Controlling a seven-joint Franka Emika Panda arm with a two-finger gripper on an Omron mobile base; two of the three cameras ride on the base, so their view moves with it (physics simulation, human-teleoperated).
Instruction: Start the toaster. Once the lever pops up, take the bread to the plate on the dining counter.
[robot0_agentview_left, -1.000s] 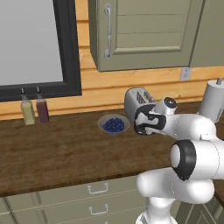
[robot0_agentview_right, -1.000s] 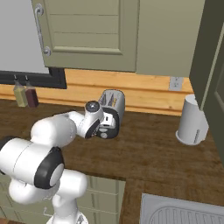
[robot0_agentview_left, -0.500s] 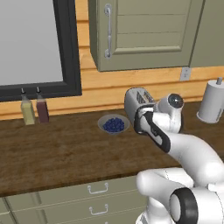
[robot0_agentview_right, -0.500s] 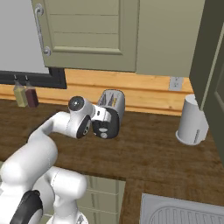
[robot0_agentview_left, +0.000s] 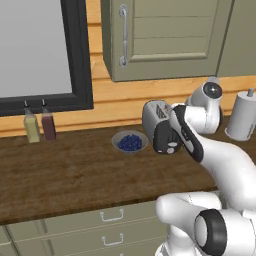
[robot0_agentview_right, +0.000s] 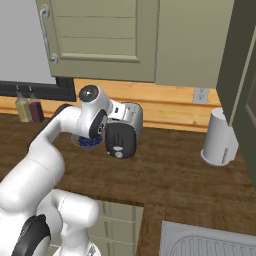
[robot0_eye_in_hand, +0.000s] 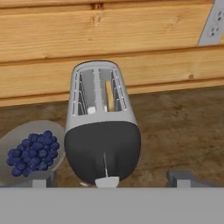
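Observation:
The silver toaster (robot0_eye_in_hand: 101, 116) stands on the wood worktop with its black end face toward the hand; it also shows as the toaster (robot0_agentview_left: 156, 117) and the toaster (robot0_agentview_right: 125, 131). The bread (robot0_eye_in_hand: 109, 95) stands edge-up in its right slot. The pale lever (robot0_eye_in_hand: 107, 182) sits at the low end of its slit on the black face. My gripper (robot0_eye_in_hand: 111, 178) is open, with its two fingertips (robot0_eye_in_hand: 178, 177) wide apart on either side of the end face and nothing between them but the lever end. The plate and the dining counter are out of view.
A small bowl of blueberries (robot0_agentview_left: 130, 142) sits just left of the toaster. Two bottles (robot0_agentview_left: 40, 125) stand by the window at the far left. A white paper-towel roll (robot0_agentview_right: 218, 140) stands to the right, a sink (robot0_agentview_right: 210, 242) lies at the front right, and cabinets hang overhead.
The arm has swung its elbow and wrist upward and back, and the hand has drawn off the toaster's end face. The jaws have spread slightly wider.

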